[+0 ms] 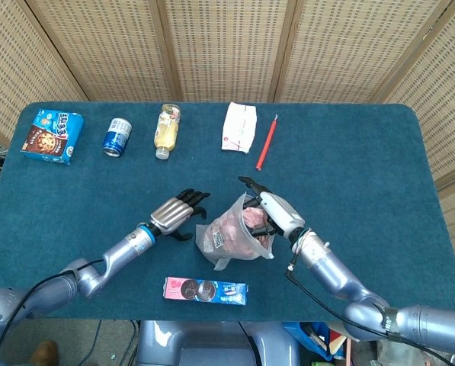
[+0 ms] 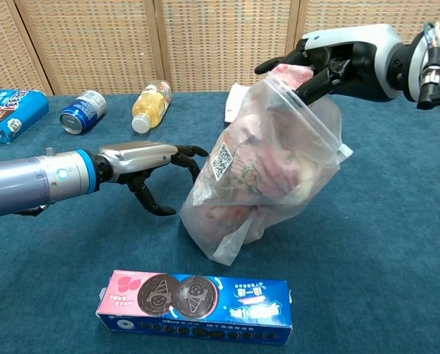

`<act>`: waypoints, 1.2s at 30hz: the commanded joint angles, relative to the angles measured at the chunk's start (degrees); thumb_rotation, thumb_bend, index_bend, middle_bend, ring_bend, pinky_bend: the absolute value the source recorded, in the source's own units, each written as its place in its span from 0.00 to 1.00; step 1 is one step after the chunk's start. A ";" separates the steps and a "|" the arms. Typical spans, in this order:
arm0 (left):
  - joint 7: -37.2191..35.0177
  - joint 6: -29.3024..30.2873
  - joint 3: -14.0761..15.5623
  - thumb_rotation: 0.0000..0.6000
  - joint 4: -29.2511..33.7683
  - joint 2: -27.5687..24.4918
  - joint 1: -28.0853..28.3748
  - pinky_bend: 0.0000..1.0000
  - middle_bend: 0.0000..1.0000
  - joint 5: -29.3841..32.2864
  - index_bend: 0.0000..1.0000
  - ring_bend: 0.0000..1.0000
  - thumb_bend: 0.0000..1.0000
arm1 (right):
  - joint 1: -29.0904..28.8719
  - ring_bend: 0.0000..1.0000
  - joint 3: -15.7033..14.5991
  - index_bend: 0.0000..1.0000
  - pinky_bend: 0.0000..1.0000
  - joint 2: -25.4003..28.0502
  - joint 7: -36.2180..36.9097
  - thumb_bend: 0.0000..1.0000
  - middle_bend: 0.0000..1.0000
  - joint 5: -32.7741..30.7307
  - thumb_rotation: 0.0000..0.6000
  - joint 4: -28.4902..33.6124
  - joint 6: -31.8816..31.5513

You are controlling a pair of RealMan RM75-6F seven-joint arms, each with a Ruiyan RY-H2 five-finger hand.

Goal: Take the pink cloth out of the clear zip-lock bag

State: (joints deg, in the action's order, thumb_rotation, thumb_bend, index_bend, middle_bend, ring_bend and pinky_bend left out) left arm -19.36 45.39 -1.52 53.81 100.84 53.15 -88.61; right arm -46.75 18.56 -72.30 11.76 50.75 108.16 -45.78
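The clear zip-lock bag (image 1: 235,236) (image 2: 260,173) stands tilted near the middle of the table, stuffed with the pink cloth (image 1: 248,221) (image 2: 287,74), which pokes out of its open mouth. My right hand (image 1: 269,212) (image 2: 334,63) pinches the cloth at the bag's top rim. My left hand (image 1: 177,213) (image 2: 149,158) is open, fingers apart and curled slightly, just left of the bag with its fingertips close to the bag's side; contact cannot be told.
A long cookie box (image 1: 205,290) (image 2: 197,296) lies in front of the bag. Along the far side sit a blue snack box (image 1: 52,136), a blue can (image 1: 117,136), a bottle (image 1: 167,130), a white packet (image 1: 239,126) and a red pen (image 1: 267,142).
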 commanded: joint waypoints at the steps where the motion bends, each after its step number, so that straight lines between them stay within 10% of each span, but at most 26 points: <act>1: -0.03 -0.31 -0.22 1.00 -0.47 0.70 0.44 0.00 0.00 0.17 0.34 0.00 0.33 | 0.15 0.00 0.08 0.77 0.00 0.18 0.34 0.57 0.00 0.24 1.00 0.04 0.17; 36: 2.57 -3.73 -2.10 1.00 -1.87 4.57 2.91 0.00 0.00 3.52 0.58 0.00 0.55 | 0.52 0.00 0.03 0.77 0.00 0.41 0.95 0.59 0.00 0.64 1.00 0.26 0.07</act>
State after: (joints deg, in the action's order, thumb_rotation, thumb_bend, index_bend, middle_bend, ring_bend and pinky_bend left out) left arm -16.80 41.65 -3.61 51.93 105.41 56.07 -85.10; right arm -46.22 18.58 -71.89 12.70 51.39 108.41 -45.71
